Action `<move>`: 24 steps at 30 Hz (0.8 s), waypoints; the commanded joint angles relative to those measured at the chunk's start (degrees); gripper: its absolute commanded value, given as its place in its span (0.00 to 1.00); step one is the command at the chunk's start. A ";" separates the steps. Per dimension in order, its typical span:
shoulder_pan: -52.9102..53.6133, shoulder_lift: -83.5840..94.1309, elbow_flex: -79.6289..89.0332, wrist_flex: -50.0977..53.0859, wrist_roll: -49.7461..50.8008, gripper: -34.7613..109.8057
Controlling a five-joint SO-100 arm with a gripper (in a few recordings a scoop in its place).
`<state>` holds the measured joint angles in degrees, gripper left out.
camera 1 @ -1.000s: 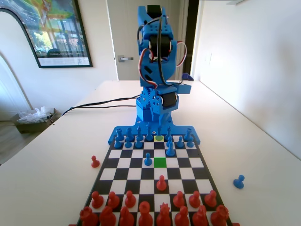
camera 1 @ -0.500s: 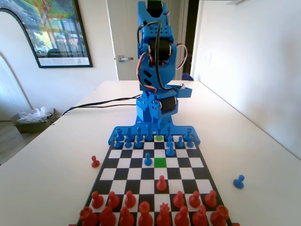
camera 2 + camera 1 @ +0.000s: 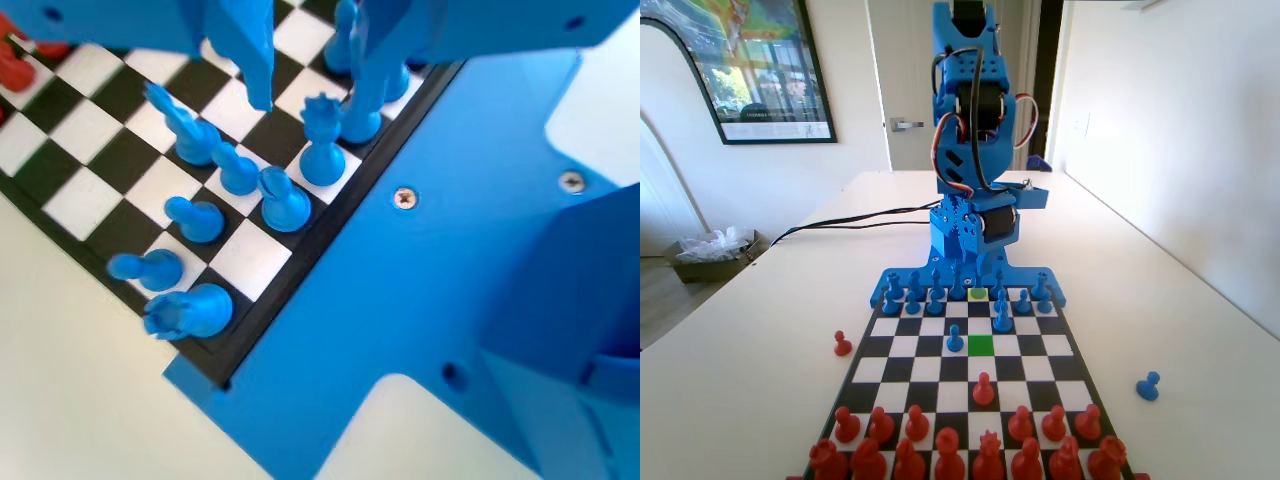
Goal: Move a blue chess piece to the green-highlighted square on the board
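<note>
White tabletop holds one board (image 3: 940, 372), two strays beside it; pincer (image 3: 315, 85) nearly closed, empty.

Plastic pieces on a matt board

The blue pieces (image 3: 322, 150) look like smooth plastic with a soft sheen, as do the red pieces (image 3: 983, 389). The board (image 3: 930, 368) has flat matt squares, the green square (image 3: 981, 345) too. The bench (image 3: 760, 340) is smooth, pale and matt.

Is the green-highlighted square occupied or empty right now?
Empty. In the fixed view the green-highlighted square shows bare green, with a blue pawn on the square to its left.
</note>
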<state>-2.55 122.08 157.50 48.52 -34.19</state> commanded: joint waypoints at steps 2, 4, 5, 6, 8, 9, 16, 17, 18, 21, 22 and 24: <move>-0.79 0.35 0.09 -0.53 -1.23 0.32; -0.70 0.35 0.35 -0.79 -1.41 0.32; -0.70 0.35 0.44 -0.97 -1.41 0.32; -0.70 0.35 0.53 -1.14 -1.49 0.32; -0.62 0.35 0.79 -1.41 -1.58 0.32; -0.62 0.35 0.88 -1.67 -1.67 0.32; -0.26 0.18 2.37 -3.60 -2.46 0.32; -0.18 0.18 2.55 -3.87 -2.55 0.32; -0.18 0.18 2.64 -3.96 -2.64 0.32; -0.09 0.09 2.90 -4.39 -2.90 0.32; 0.00 0.09 2.99 -4.48 -2.90 0.32; 0.00 0.09 3.08 -4.48 -2.99 0.32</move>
<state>-1.93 122.08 160.40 44.38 -36.74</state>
